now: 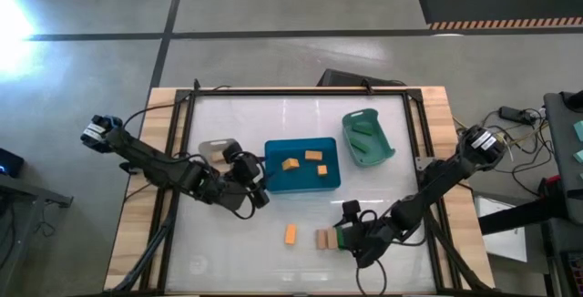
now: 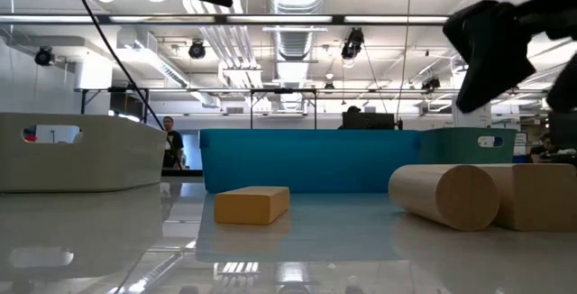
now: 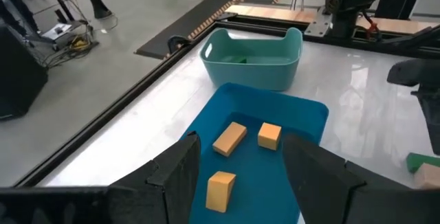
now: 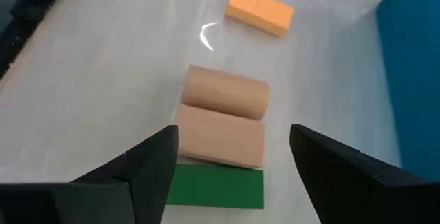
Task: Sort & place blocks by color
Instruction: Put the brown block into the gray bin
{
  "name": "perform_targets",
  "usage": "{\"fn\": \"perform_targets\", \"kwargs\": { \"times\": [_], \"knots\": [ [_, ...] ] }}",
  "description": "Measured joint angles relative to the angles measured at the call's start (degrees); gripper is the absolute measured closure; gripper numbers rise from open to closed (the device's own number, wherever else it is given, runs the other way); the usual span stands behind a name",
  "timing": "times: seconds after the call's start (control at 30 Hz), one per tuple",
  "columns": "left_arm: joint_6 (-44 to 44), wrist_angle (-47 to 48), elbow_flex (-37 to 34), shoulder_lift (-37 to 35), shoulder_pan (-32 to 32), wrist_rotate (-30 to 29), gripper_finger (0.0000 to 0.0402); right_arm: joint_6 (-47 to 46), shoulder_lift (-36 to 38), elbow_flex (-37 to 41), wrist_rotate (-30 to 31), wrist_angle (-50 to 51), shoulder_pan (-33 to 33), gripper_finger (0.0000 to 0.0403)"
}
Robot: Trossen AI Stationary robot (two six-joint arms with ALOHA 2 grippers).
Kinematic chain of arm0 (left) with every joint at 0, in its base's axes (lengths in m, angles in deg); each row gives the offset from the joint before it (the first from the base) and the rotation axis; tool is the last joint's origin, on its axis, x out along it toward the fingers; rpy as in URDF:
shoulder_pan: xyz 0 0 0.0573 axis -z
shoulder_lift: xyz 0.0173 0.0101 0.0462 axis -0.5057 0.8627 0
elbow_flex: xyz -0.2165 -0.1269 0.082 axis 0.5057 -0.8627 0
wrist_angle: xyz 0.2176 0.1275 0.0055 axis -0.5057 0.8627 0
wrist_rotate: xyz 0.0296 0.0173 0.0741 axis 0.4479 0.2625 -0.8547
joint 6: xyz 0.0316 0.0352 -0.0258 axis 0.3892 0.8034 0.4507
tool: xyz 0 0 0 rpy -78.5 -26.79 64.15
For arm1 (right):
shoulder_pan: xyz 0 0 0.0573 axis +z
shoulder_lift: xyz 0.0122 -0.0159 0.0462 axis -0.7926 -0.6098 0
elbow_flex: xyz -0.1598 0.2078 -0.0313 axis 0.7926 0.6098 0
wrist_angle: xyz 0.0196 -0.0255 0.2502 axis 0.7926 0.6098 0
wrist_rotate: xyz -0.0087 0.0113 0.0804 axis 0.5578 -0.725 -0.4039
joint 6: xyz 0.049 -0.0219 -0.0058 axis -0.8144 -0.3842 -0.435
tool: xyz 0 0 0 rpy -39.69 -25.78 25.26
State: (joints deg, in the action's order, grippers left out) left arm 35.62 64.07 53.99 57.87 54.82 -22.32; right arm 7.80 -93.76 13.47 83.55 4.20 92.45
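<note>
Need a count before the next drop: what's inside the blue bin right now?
The blue bin holds three orange blocks, all loose on its floor. The left tool hangs over the bin's left edge, so that corner is covered in the high view.

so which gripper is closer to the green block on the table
Right. The right gripper hangs open directly over the green block, beside the two tan blocks. The left gripper is open, far off at the blue bin's edge.

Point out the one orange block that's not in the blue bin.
The orange block lying alone on the white table, in front of the blue bin. The other three orange blocks sit inside that bin.
</note>
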Motion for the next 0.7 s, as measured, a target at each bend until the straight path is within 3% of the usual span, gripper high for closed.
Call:
{"fn": "perform_targets", "kwargs": {
  "times": [0.4, 0.57, 0.7],
  "knots": [
    [1.47, -0.36, 0.0, 0.0, -0.02, -0.07, 0.0212, -0.69, -0.21, 0.18, -1.08, 0.14, -1.05, 0.011],
    [1.49, -0.36, 0.0, 0.0, -0.02, -0.07, 0.0212, 0.6, -0.21, 0.79, -2.76, -0.09, -0.89, 0.0141],
    [1.52, -0.36, 0.0, 0.0, -0.02, -0.07, 0.0212, 3.47, -1.2, 0.79, -4.43, -2.57, -1.12, 0.0192]
  ]
}}
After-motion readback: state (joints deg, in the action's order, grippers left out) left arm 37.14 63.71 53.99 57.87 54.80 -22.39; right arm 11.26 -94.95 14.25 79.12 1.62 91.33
